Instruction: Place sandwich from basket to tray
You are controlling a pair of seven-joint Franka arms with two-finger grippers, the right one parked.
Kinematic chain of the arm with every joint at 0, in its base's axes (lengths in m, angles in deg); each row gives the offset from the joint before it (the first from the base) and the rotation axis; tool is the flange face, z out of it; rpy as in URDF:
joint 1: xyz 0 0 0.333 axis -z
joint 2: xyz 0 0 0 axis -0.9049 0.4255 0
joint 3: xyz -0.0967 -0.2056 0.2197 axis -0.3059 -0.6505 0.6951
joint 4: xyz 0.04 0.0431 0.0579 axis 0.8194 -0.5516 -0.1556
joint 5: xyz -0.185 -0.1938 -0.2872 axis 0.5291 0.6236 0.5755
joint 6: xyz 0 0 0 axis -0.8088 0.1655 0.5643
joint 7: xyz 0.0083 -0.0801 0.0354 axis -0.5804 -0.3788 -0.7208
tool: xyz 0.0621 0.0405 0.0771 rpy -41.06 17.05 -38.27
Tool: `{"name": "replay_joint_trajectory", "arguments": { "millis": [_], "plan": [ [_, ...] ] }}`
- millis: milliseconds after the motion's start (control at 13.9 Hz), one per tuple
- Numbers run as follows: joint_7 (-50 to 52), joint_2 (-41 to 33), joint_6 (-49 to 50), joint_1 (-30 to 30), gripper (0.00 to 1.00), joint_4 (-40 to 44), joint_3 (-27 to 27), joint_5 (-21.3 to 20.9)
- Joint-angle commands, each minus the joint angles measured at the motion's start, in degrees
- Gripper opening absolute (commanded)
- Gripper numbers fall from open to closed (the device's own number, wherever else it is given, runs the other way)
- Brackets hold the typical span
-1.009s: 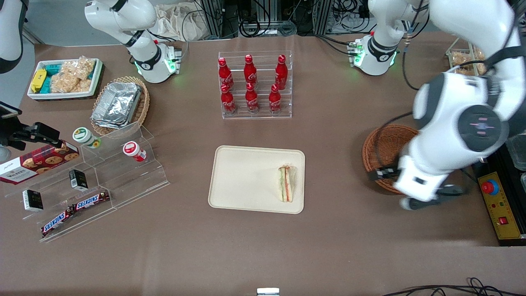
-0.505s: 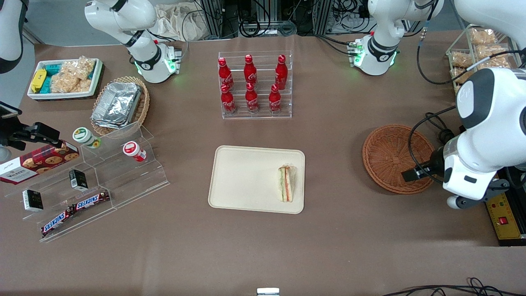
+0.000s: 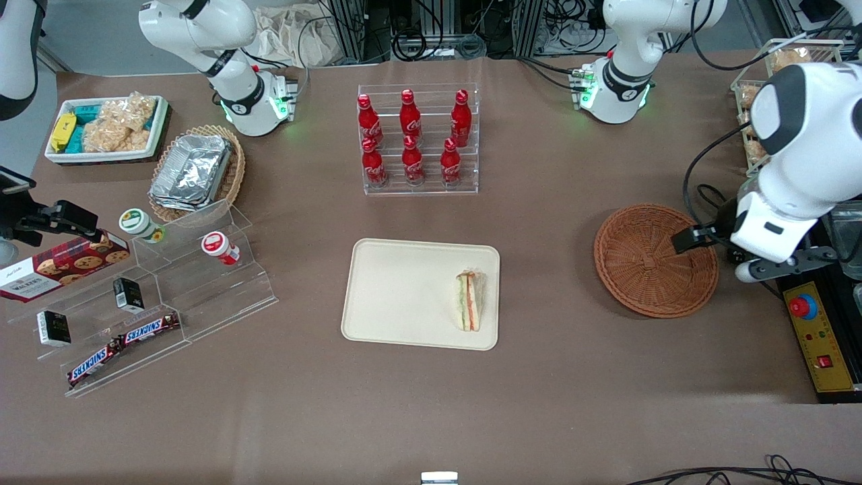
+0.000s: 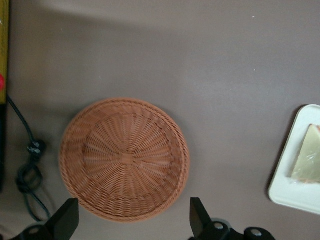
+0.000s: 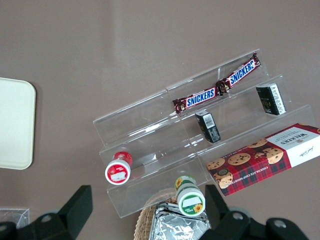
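The sandwich (image 3: 469, 300) lies on the cream tray (image 3: 404, 289), near the tray edge closest to the basket. It also shows in the left wrist view as a pale wedge (image 4: 307, 160) on the tray's corner (image 4: 295, 192). The round reddish-brown basket (image 3: 654, 261) is empty, as its woven floor (image 4: 125, 157) shows. My gripper (image 4: 132, 222) hangs high above the basket's rim, open and holding nothing. Its black fingertips (image 4: 67, 220) stand wide apart. In the front view the hand (image 3: 768, 225) is over the basket's edge toward the working arm's end of the table.
An acrylic rack of red cola bottles (image 3: 417, 138) stands farther from the front camera than the tray. A yellow control box (image 3: 818, 337) and black cables (image 4: 30, 175) lie beside the basket. The stepped acrylic snack shelf (image 3: 155, 303) and foil trays (image 3: 192, 172) sit toward the parked arm's end.
The left arm has swung off the basket toward the working arm's end of the table and away from the front camera, uncovering most of the basket. The sandwich and tray have not moved.
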Motion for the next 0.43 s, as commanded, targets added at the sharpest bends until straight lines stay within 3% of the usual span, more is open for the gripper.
{"name": "replay_joint_trajectory", "arguments": {
  "millis": [0,144,360],
  "plan": [
    [-2.52,4.3,9.17,-0.62,1.0,10.62,-0.57,-0.15],
    [-2.16,9.4,16.56,-0.71,1.0,20.13,-0.57,-0.14],
    [-2.16,10.39,17.56,-0.62,1.0,21.84,-0.66,-0.32]
  ]
}}
